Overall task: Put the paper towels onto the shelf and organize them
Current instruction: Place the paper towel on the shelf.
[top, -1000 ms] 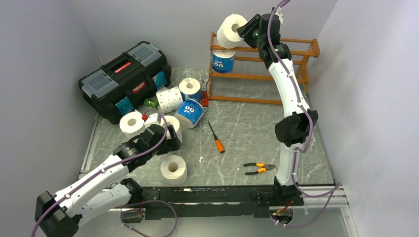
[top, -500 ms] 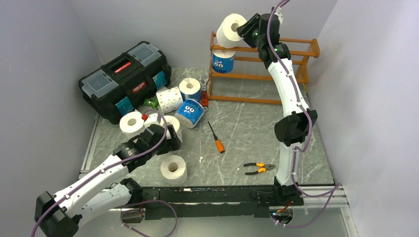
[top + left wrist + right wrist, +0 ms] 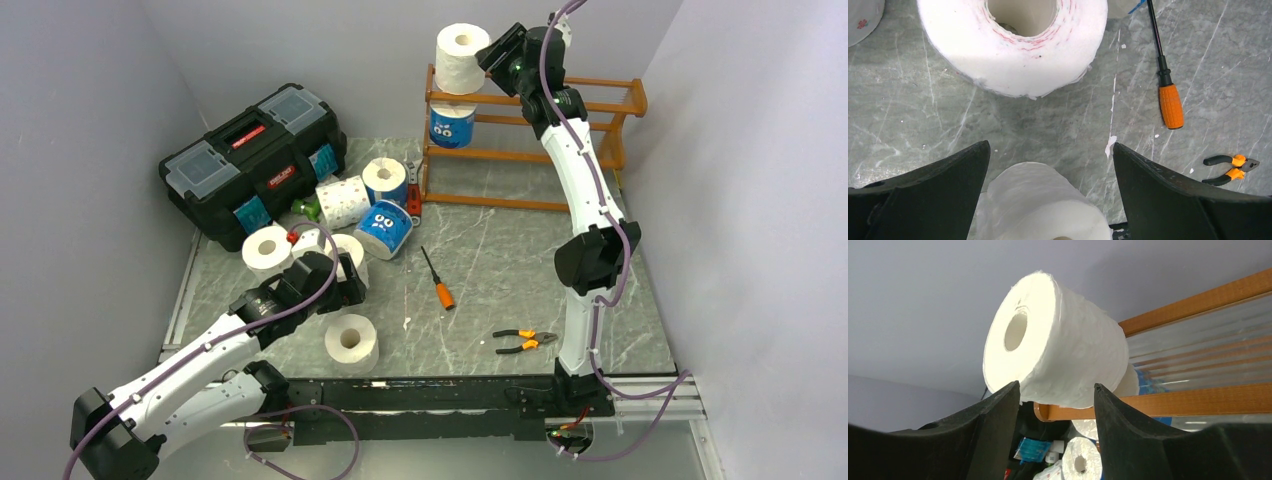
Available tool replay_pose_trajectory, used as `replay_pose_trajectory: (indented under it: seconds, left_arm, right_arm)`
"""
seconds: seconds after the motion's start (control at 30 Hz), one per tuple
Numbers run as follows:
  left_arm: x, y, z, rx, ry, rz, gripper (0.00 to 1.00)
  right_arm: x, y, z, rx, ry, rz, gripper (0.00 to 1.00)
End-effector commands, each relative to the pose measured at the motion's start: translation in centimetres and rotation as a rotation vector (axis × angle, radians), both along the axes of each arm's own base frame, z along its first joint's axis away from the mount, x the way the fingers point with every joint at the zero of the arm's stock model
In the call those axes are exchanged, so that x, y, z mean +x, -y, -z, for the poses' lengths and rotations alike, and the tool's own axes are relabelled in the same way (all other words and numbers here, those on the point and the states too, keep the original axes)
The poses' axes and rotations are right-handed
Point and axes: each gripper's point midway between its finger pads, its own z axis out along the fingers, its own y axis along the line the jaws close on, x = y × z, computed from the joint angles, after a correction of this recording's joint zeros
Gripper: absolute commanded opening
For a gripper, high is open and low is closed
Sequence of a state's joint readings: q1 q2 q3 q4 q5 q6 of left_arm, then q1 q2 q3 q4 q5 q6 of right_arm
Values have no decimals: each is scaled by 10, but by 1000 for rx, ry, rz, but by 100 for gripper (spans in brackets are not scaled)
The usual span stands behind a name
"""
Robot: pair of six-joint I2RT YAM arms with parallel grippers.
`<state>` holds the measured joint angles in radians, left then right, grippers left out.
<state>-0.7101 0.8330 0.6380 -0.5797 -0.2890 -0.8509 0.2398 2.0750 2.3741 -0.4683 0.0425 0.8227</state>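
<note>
Top external view: a white roll (image 3: 461,58) sits at the top left end of the shelf (image 3: 600,101).
The right gripper (image 3: 492,58) is up high beside the white roll, with both fingertips at its near side. The fingers don't pinch the roll; the wrist view shows it beyond the fingertips. A blue roll (image 3: 452,125) with cartoon eyes stands on the tier below. Down on the table (image 3: 500,260), the left gripper (image 3: 340,282) hangs low with its fingers wide apart, holding nothing. More rolls lie around it, and the nearest roll (image 3: 351,341) stands just below it. The black toolbox (image 3: 250,160) is at the back left. A screwdriver (image 3: 437,279) and pliers (image 3: 525,342) lie on the table too.
</note>
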Motion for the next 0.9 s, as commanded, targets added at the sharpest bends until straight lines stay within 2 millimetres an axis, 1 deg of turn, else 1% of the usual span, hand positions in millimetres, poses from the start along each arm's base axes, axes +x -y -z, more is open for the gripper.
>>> replay_pose_trajectory:
  seconds: [0.0,0.23,0.3,0.37,0.4,0.47,0.53,0.57,0.6,0.67,0.77,0.83,0.87]
  left_arm:
    - [7,4,-9,-24,40,0,100]
    - [6,4,-10,-25,43,2,99]
    - [6,3,-10,-24,46,3,99]
    - [5,2,-11,-24,50,2,100]
    - [5,2,-12,-26,53,2,99]
    - [5,2,-13,-32,60,4,99]
    - [5,3,-13,-40,65,8,99]
    - [5,3,-13,-44,68,11,100]
    - [5,4,-13,-47,70,13,100]
    - [5,6,-15,-58,79,24,99]
    - [5,7,-15,-66,85,27,99]
    - [4,5,-16,-63,85,21,99]
    - [4,4,-16,-61,85,16,99]
  right_arm:
    - [-2,-3,-33,28,88,-12,59]
    - [-5,-3,-31,20,89,-26,60]
    - [-13,-8,-37,12,116,-63,62]
    - [-26,-9,-49,-2,175,-98,63]
    - [-35,-8,-59,-6,212,-102,64]
    - [-43,-2,-65,-18,254,-85,67]
    - [-47,5,-71,-26,303,-51,73]
    - [-48,7,-69,-27,322,-46,75]
    - [-47,11,-73,-12,361,-24,76]
    - [-47,14,-63,16,386,-52,77]
    - [-38,17,-43,83,347,-116,76]
    - [-31,26,-29,172,327,-126,71]
    - [-27,29,-26,213,331,-134,66]
